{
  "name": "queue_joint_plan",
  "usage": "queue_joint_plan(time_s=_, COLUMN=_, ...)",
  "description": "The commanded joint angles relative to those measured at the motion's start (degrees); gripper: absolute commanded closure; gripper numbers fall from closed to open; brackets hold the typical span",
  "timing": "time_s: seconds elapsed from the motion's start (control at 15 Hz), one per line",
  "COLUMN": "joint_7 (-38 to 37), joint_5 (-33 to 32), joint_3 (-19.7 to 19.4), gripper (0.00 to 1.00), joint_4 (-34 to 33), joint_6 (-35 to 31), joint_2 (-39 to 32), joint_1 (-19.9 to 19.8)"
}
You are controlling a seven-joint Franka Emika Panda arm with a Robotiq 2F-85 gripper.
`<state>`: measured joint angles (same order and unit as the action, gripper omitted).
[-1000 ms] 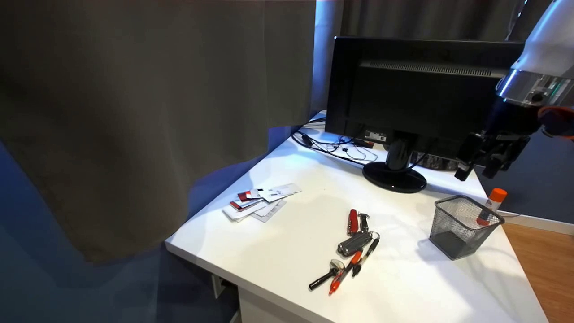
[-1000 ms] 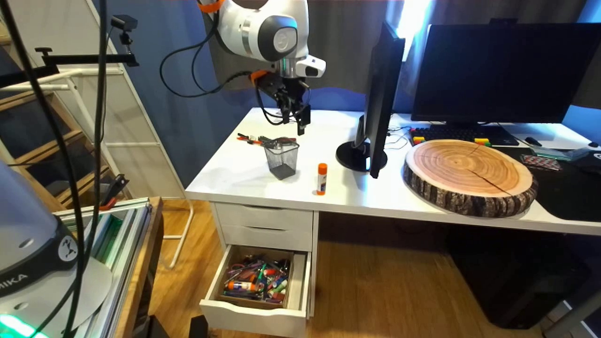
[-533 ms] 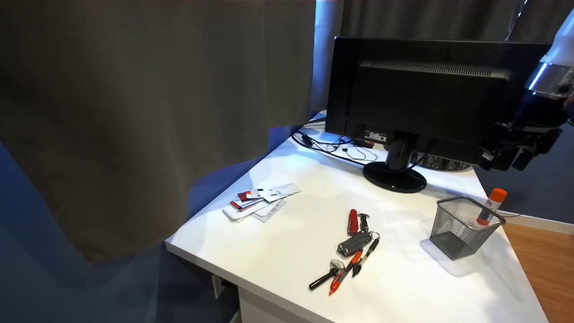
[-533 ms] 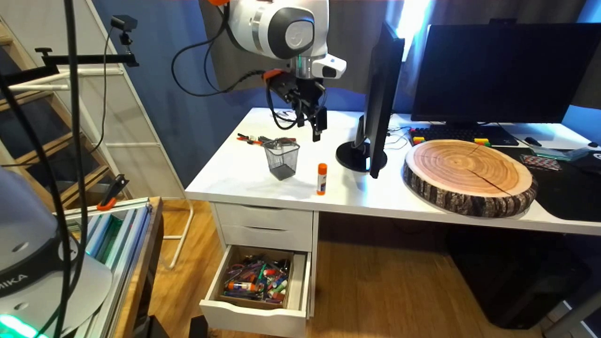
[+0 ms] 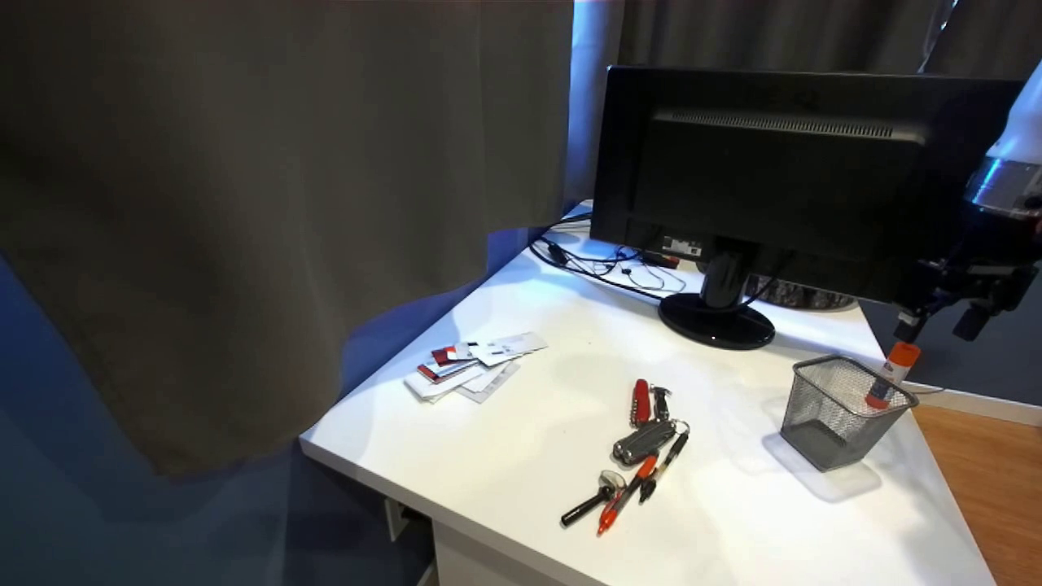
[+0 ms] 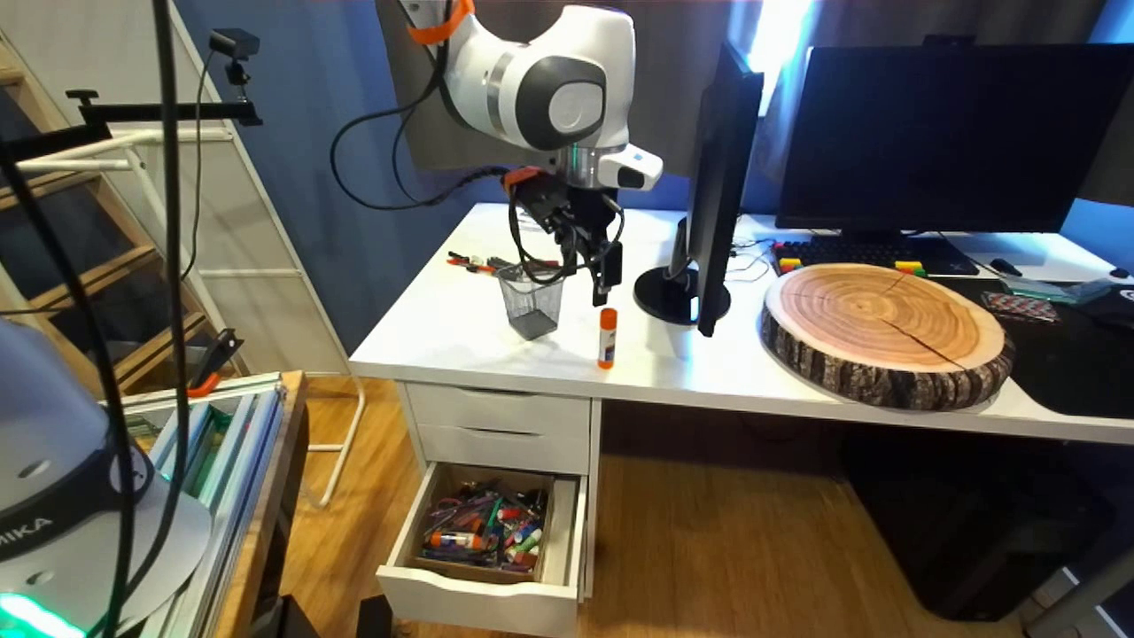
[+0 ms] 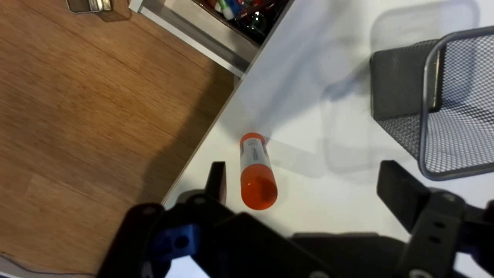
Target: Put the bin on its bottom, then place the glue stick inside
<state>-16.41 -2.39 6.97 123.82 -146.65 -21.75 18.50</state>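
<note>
Grey wire mesh: squarish, see-through pen-holder bin [image 5: 851, 435] is standing upright on its base on the white table [image 5: 521, 443]. Black cables [image 6: 485, 176] are overlapping its rim in an exterior view; the wrist view is cutting it off at the right edge.

Small white cylindrical glue stick with orange ends [image 6: 607, 338] is standing upright on the table, outside the bin, near the table's edge. In an exterior view its orange cap [image 5: 904, 355] is rising past the rim while its lower part is showing dimly through the mesh, only looking as if inside.

Black two-fingered gripper [image 7: 303, 183] is hanging above, fingers [image 7: 217, 179] spread wide, gripping nothing. In the wrist view the glue stick is appearing between them, nearer the finger at picture left; how high the fingertips are sitting over the cap is hard to judge. White robot arm [image 5: 1022, 130] is running off the right edge in an exterior view, and the dark gripper body is blending into the large black monitor [image 5: 757, 187] behind it.

Bin is partly hiding loose pens and small tools [image 6: 481, 268] beyond it in an exterior view. Cards and papers [image 5: 480, 370] are lying in a pile, print too small to read. Open white drawer [image 6: 483, 602] is holding a coloured jumble, mostly too small to tell apart.
</note>
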Motion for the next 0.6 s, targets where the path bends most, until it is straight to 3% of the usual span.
queue_joint_plan(time_s=0.0, joint_7=1.16, joint_5=-3.49, joint_3=-0.70, gripper=0.00, joint_4=-0.83, joint_6=-1.91, joint_2=-2.94, joint_1=0.36)
queue_joint_plan(time_s=0.53, joint_7=1.31, joint_5=-4.83, joint_3=-2.35, gripper=0.00, joint_4=-2.19, joint_6=-8.45, joint_2=-6.94, joint_1=0.77)
